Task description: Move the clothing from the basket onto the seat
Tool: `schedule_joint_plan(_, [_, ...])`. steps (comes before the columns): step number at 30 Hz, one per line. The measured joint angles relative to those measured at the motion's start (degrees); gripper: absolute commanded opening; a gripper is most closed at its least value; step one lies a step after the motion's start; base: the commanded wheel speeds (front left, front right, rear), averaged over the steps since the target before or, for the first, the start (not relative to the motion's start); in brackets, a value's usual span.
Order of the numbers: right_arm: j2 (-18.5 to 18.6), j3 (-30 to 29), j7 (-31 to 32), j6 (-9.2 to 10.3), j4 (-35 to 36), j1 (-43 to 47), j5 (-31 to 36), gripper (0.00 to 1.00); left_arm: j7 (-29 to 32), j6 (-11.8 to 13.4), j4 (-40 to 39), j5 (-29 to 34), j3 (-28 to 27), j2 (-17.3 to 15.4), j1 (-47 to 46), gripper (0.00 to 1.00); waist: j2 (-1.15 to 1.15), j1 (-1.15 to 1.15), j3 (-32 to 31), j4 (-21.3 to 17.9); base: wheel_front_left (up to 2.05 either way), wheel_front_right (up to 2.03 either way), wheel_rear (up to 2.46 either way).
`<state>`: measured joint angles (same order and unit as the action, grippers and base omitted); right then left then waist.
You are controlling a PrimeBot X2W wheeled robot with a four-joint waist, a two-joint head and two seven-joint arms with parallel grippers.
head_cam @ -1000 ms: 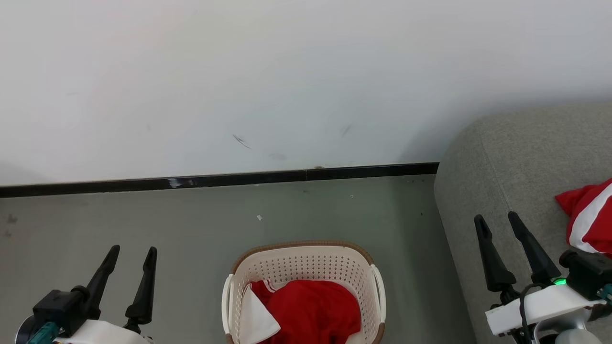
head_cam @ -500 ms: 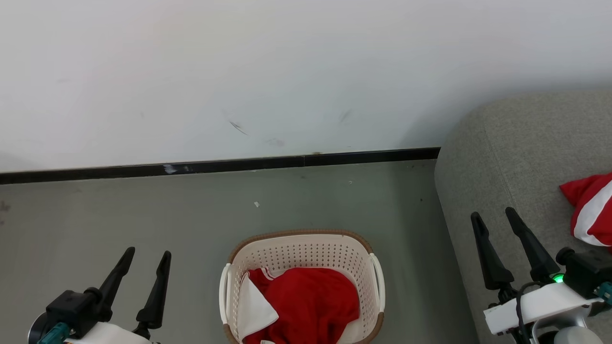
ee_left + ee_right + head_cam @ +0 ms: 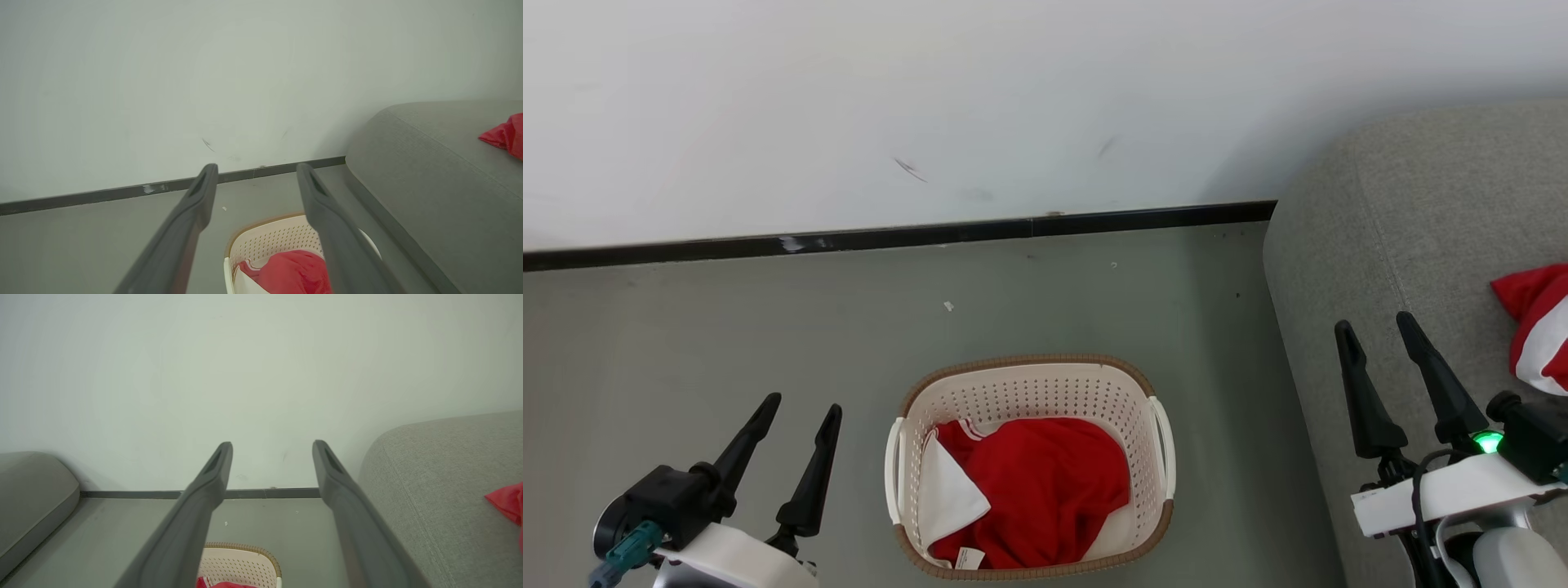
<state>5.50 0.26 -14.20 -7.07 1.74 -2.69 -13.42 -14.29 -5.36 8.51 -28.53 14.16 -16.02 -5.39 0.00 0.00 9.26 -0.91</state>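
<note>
Hovering on either side of the basket (image 3: 1029,361), we keep both grippers empty. The left gripper (image 3: 802,404) hangs over the floor (image 3: 686,327) to the basket's left, fingers spread with nothing between them. The right gripper (image 3: 1374,322) is above the seat (image 3: 1405,212) near its front edge, likewise parted and bare. We judge this a ready stance: the basket stands on the floor between our arms, near the seat, so either arm could reach in.

The clothing (image 3: 1037,482) lies crumpled inside, soft red fabric with a white panel folded over at its left and a small label at the near edge. The basket is oval cream plastic with perforated walls, a brown woven-look rim and white handles. One red-and-white garment (image 3: 1539,327) already lies on the seat, a coarse grey-green cushion with a rounded corner and stitched seam.
</note>
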Motion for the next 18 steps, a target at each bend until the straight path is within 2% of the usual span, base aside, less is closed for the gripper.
schedule_joint_plan(18, [-1.6, -0.9, 0.0, 0.0, 3.2, -5.5, 1.2, 1.0, 1.0, -1.6, 0.8, 0.8, 7.8, 0.0, -8.6, 1.0, 0.0, 0.0, 9.1, -1.5, 0.0, 0.0, 0.0])
